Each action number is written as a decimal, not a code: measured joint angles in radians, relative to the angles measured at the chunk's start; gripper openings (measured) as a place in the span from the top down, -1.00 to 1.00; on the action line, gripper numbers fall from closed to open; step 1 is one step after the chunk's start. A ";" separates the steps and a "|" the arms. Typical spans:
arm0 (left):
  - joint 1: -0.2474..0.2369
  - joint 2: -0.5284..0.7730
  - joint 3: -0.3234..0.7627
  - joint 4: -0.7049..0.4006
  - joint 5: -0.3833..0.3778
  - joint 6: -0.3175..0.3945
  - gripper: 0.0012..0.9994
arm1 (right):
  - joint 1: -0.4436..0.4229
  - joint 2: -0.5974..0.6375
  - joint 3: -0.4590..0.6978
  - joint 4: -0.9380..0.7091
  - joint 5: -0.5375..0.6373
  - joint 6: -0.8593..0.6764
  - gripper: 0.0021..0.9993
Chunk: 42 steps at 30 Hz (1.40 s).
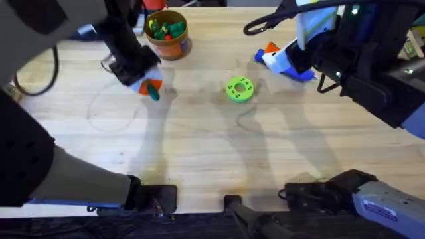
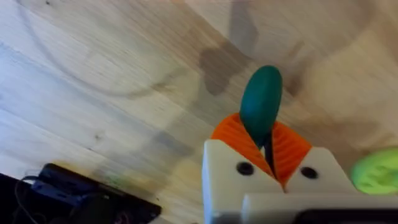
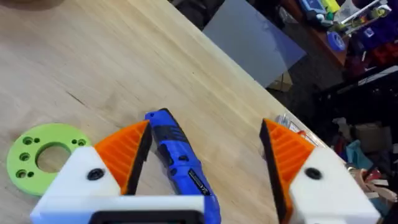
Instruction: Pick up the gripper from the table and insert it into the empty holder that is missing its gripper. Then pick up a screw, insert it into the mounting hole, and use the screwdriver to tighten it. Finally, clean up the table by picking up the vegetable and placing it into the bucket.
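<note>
My left gripper [image 1: 150, 89] is shut on the dark green vegetable [image 1: 154, 95], holding it just above the table [image 1: 199, 153], in front of the bucket [image 1: 166, 33]. In the left wrist view the vegetable [image 2: 261, 102] sticks out from between the orange pads [image 2: 233, 137]. My right gripper [image 3: 205, 149] stands open at the back right, with the blue screwdriver [image 3: 177, 155] on the table below its fingers. The lime-green disc [image 1: 240, 89] lies mid-table, small holes [image 3: 25, 157] around its face. The screw and the holder are out of view.
The bucket holds green and yellow toy pieces. A thin cable loops over the table at the left [image 1: 99, 113]. Black arm bases [image 1: 153, 198] sit along the front edge. A grey sheet [image 3: 255, 43] and clutter lie past the table's far edge.
</note>
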 joint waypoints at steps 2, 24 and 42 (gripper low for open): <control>0.000 0.000 0.069 -0.024 0.026 0.000 0.96 | 0.000 0.000 0.000 0.000 0.000 0.000 -0.99; 0.000 0.064 0.192 0.564 0.036 -0.008 0.92 | 0.000 0.000 0.000 0.000 0.000 0.000 -0.99; 0.000 0.126 0.194 0.551 0.040 -0.015 -0.97 | -0.003 0.000 0.000 0.000 0.000 -0.010 -0.99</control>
